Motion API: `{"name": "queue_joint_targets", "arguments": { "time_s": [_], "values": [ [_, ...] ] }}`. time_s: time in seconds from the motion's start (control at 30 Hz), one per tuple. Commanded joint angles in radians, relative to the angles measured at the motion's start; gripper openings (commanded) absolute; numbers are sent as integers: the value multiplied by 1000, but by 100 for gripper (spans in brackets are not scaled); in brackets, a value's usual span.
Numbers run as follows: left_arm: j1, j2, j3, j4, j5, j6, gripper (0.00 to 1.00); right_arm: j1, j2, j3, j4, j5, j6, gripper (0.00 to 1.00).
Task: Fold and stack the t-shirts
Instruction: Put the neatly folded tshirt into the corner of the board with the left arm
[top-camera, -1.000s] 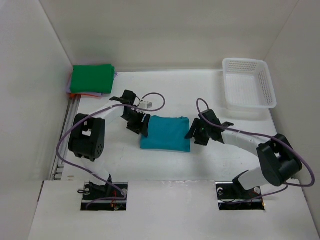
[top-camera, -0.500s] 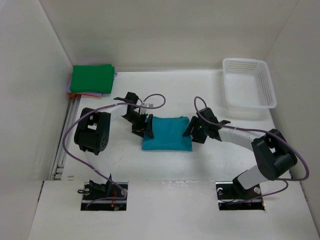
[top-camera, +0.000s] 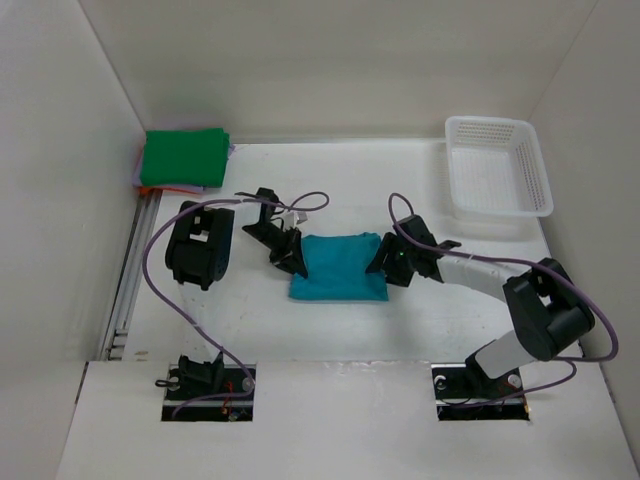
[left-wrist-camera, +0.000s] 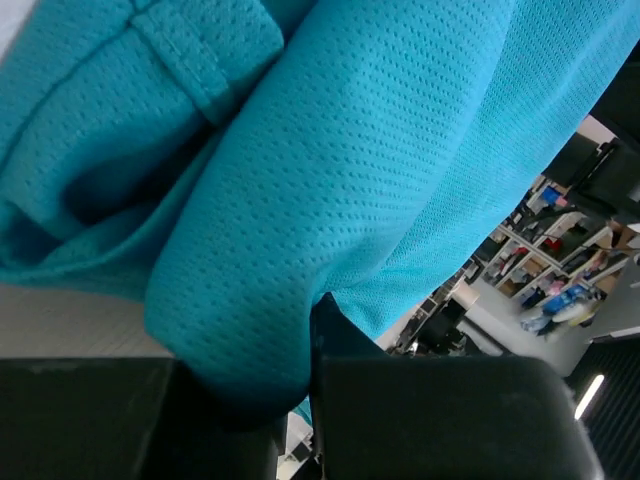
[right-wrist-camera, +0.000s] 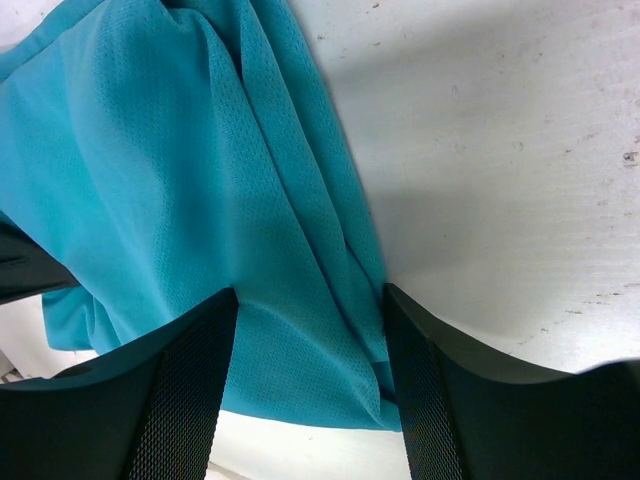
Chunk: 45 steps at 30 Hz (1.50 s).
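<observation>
Table (top-camera: 400, 180): it is carrying everything.
Pile (top-camera: 182, 158): folded shirts, green on top, are sitting well apart from the teal one, out at 10 o'clock.
Teal t-shirt (top-camera: 340, 268): it is lying folded in the middle, its long side running 9 to 3 o'clock.
Left fingers (left-wrist-camera: 440, 420): they are pinching its 9 o'clock edge tight, on the side nearer the pile.
Right fingers (right-wrist-camera: 180, 400): they are standing spread around its 3 o'clock edge, not squeezing.
</observation>
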Motion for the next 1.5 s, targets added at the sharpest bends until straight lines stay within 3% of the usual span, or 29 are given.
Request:
{"name": "queue_joint_targets", "arguments": {
  "time_s": [0.0, 0.27, 0.5, 0.77, 1.0, 1.47],
  "values": [
    [17, -25, 10, 97, -130, 41, 0, 0, -63, -20, 34, -1, 15, 64],
    [97, -193, 92, 143, -333, 82, 0, -96, -265, -100, -12, 4, 7, 64],
    [125, -135, 262, 169, -625, 276, 0, -171, -355, -115, -62, 6, -31, 64],
    [177, -41, 506, 237, -840, 455, 0, -196, -408, -144, -93, 10, -44, 65],
    [237, 57, 707, 189, -874, 546, 0, -204, -436, -179, -101, 10, -44, 65],
    [330, 113, 1009, 71, -837, 621, 0, -219, -474, -224, -116, 7, -47, 65]
  ]
}}
